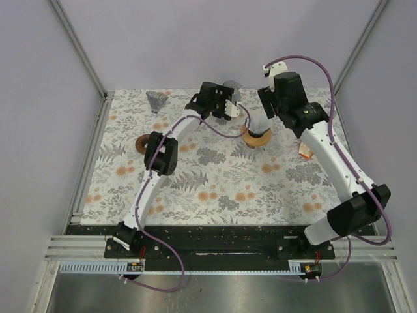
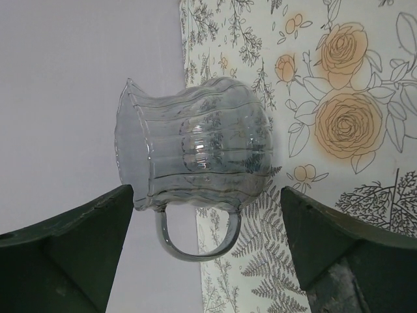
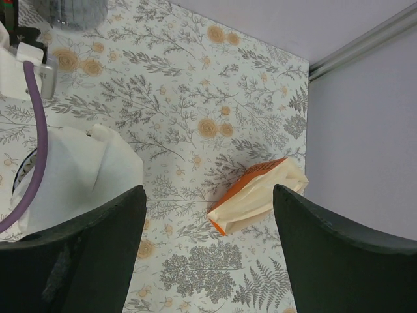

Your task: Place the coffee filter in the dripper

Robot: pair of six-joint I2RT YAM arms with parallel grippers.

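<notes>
Beside the open, empty right end effector point(image 3: 208, 190), the coffee filter point(image 3: 78, 169) sits in the dripper point(image 1: 257, 139).

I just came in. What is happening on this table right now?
Two robot arms reach to the far side of the flowered table. The left hand is open, with a ribbed glass pitcher just ahead between its fingers; I cannot tell if they touch it. The right hand is open and empty. The white paper filter is beside it and, seen from above, seems to stand in the dripper. An orange filter packet lies further right.
</notes>
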